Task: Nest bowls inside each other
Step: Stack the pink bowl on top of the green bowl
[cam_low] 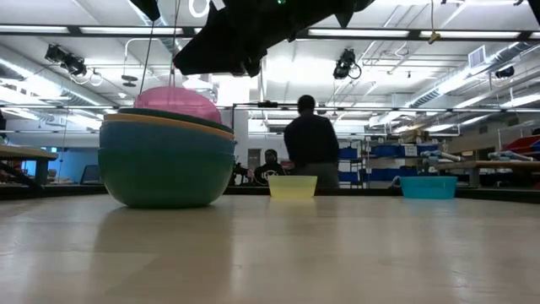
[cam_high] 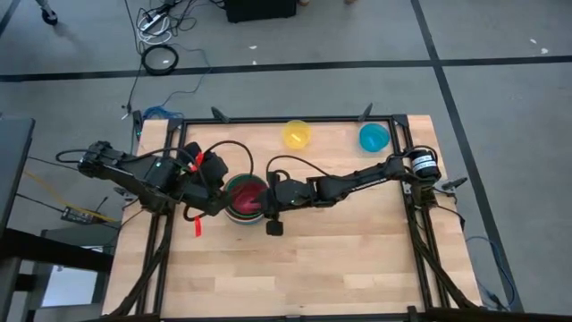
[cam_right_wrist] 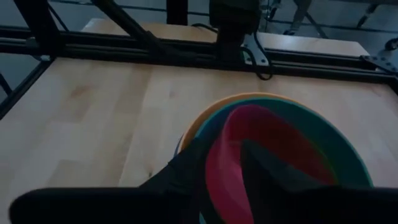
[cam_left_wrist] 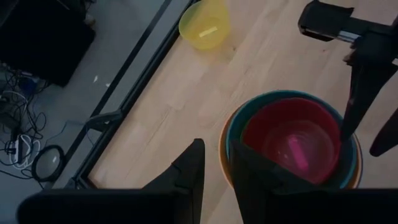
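A stack of nested bowls point(cam_high: 246, 199) rests on its base at the table's middle left, with teal and orange rims point(cam_low: 167, 127) outermost. The pink-red bowl point(cam_left_wrist: 292, 140) sits innermost and stands up above the other rims point(cam_low: 177, 101). My left gripper point(cam_left_wrist: 216, 146) is at the stack's left side, open over its rim. My right gripper point(cam_right_wrist: 222, 149) is open at the stack's right side. One finger point(cam_left_wrist: 348, 118) reaches inside the pink-red bowl and the other point(cam_left_wrist: 382, 140) stays outside it. My left gripper is over the stack's rim point(cam_left_wrist: 224, 146) on the side toward the table's left, both fingers above the bowls and clear of them. The fingers slant down from the left. The stack stands upright on the table. Whether my right gripper touches the pink-red bowl's rim point(cam_right_wrist: 217, 158), I cannot tell.
A yellow bowl point(cam_high: 297, 134) and a cyan bowl point(cam_high: 374, 137) stand apart near the table's far edge. A black frame rail point(cam_high: 268, 119) runs along that edge. Bare wood lies toward the near edge point(cam_high: 340, 268). A person point(cam_low: 310, 139) stands in the room beyond the table.
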Tool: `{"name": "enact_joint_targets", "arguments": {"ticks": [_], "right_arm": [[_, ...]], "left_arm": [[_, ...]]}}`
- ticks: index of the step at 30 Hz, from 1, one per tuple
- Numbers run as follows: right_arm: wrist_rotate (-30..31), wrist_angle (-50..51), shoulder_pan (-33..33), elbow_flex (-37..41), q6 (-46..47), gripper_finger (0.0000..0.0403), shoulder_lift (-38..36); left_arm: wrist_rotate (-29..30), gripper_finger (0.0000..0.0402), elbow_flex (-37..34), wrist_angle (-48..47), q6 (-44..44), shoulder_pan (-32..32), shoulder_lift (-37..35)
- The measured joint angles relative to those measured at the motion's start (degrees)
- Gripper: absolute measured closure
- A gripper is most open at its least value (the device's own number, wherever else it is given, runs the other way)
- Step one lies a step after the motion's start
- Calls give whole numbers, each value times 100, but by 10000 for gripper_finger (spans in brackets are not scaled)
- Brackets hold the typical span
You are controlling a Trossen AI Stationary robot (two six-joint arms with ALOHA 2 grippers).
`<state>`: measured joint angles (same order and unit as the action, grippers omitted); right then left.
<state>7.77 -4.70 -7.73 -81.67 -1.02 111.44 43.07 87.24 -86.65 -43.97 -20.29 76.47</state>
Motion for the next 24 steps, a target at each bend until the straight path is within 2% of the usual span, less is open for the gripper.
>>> {"name": "enact_joint_targets", "arguments": {"ticks": [5, 7, 10, 11, 12, 13, 17, 18, 20, 24], "right_arm": [[103, 159, 2, 0, -126, 300, -3], [678, 584, -2, 0, -380, 301, -47], [2126, 1209, 74, 0, -870, 303, -116], [2419, 1353, 155, 0, -942, 303, -120], [2441, 1487, 259, 0, -931, 303, -120], [2169, 1591, 375, 0, -820, 302, -120], [123, 1335, 730, 2, 169, 303, -118], [-133, 1246, 737, 2, 324, 304, -117], [-226, 1142, 689, 2, 440, 305, -108], [36, 909, 543, 2, 400, 308, -103]], "left_arm": [[-2, 320, 0, -2, -5, -1, 0], [-13, 320, 0, -2, -22, -7, 0], [-53, 320, 0, -7, -24, -14, 0], [-66, 320, 0, -11, -24, -33, 0], [-69, 320, 0, -12, -24, -48, 0], [-71, 320, 0, -11, -24, -54, 0], [-74, 320, 0, -9, -28, -57, 0], [-72, 320, 0, -11, -28, -55, 0], [-62, 320, -2, -11, -28, -57, 0], [-46, 320, -2, -11, -28, -57, 0]]}}
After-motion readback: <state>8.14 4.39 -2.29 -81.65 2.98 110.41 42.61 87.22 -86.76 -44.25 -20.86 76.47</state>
